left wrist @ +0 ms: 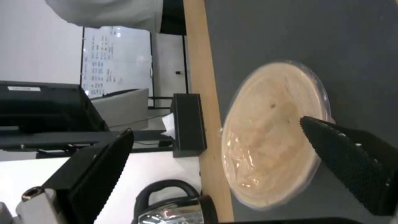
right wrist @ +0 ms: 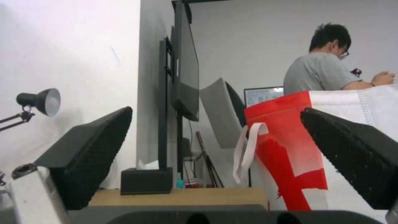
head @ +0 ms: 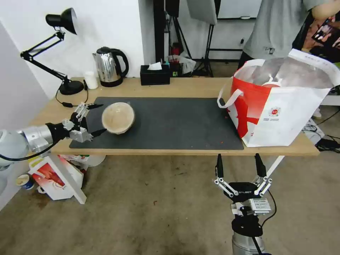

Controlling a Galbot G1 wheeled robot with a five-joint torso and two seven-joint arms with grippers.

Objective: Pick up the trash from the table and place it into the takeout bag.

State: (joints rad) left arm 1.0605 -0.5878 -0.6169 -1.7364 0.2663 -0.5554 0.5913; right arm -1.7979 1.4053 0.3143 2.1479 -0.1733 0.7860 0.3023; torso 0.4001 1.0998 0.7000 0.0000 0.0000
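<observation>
A tan lidded bowl [head: 118, 118] stands upright at the left end of the dark grey mat [head: 177, 120] on the table [head: 191, 86], its clear lid facing up. My left gripper [head: 101, 118] is open, one fingertip on each side of the bowl's near rim and neither touching it. In the left wrist view the bowl [left wrist: 273, 133] sits just beyond the open left gripper [left wrist: 216, 126]. The takeout bag [head: 279, 102] stands open on the table's right end. My right gripper [head: 240, 165] is held open in front of the table's front edge, with the bag [right wrist: 290, 149] ahead of it.
A steel kettle [head: 109, 67], a black tissue box [head: 154, 74], a desk lamp [head: 60, 53] and a small white cup [head: 91, 80] line the back of the table. A smaller printed bag [head: 56, 177] lies on the floor under the left end. A person stands behind the takeout bag.
</observation>
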